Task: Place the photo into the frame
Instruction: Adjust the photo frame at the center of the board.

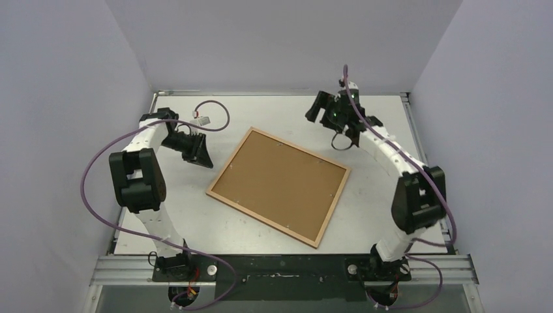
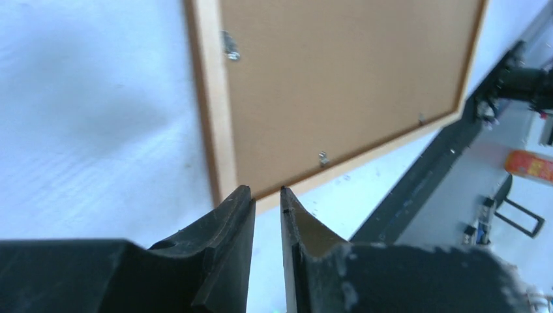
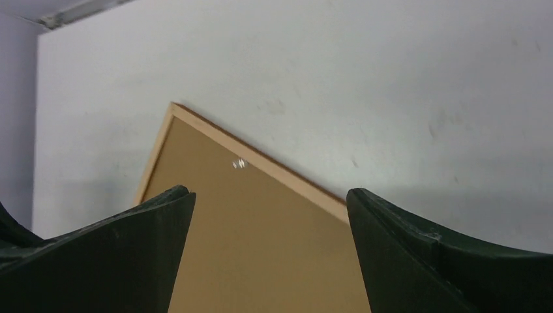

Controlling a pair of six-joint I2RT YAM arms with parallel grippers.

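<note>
Left gripper (image 2: pixel 266 190) barely parted, right gripper (image 3: pixel 269 192) wide; frame (image 2: pixel 209 98) slanted, long axis far-left to near-right.

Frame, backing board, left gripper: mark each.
frame (image 2: pixel 207 98), left wrist view, its light wooden rail.
backing board (image 1: pixel 279 184), top external view, its centre.
left gripper (image 2: pixel 265 193), left wrist view, midway between fingertips.

R gripper (image 3: pixel 270 193) fingers spread wide past frame's far edge; brown backing (image 3: pixel 261 261) faces up, small metal clip (image 3: pixel 240 163), white desk (image 3: pixel 339 72) beyond.
</note>
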